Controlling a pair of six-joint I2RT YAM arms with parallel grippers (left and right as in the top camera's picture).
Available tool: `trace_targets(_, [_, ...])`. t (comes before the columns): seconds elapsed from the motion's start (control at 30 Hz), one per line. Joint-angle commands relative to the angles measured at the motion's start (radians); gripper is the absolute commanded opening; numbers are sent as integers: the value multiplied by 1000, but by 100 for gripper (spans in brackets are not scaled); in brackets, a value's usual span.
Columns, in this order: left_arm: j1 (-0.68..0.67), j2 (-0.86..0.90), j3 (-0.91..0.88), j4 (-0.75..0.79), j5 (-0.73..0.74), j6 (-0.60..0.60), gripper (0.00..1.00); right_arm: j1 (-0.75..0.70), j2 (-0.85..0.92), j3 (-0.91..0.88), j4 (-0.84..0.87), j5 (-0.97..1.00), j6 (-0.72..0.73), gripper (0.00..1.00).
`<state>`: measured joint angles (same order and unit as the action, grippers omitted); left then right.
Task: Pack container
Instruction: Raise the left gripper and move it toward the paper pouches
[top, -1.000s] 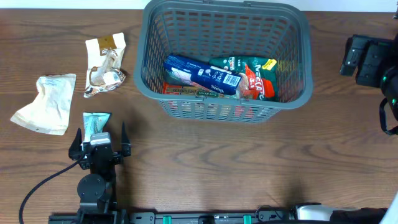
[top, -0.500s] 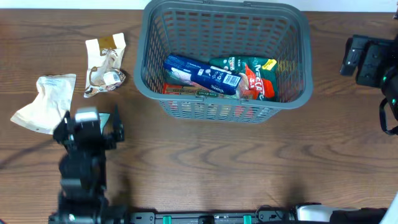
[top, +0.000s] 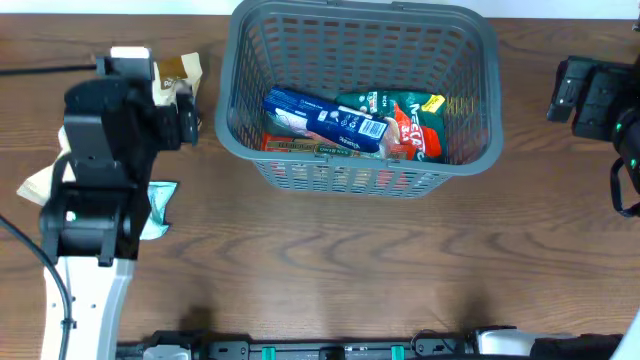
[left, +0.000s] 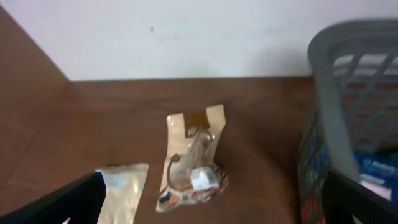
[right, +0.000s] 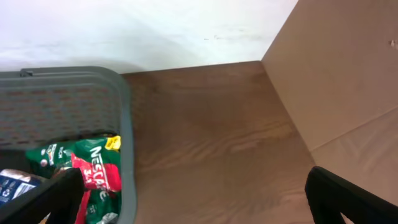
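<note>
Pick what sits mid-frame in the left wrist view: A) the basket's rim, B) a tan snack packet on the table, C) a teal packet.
B: the tan packet lies on the table, centred ahead of the open left claw.

Basket (top: 350, 172) is open on top and can be entered from above only, since its tall slotted walls block any sideways approach. Inside, a blue packet (top: 325, 118) and a green packet (top: 405, 125) lie toward the front wall. The table (top: 400, 270) in front of and to the right of the basket is bare wood, giving free passage. The left arm (top: 100, 170) lies over the left side, partly covering a white packet (top: 32, 186) and a teal packet (top: 162, 200). A brown-and-cream packet (left: 194, 155) lies near the basket's left wall, with a gap between them. The right arm (top: 600, 100) is at the right edge, well apart from the basket.
</note>
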<state>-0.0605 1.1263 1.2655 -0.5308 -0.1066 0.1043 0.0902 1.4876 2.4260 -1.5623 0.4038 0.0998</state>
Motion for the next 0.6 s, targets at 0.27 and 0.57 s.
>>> trace_targets(0.27, [11, -27, 42, -3, 43, -38, 99, -5, 3, 5, -3, 17, 16, 98])
trace_targets(0.57, [171, 123, 190, -211, 177, -317, 99, -5, 3, 5, -3, 17, 16, 99])
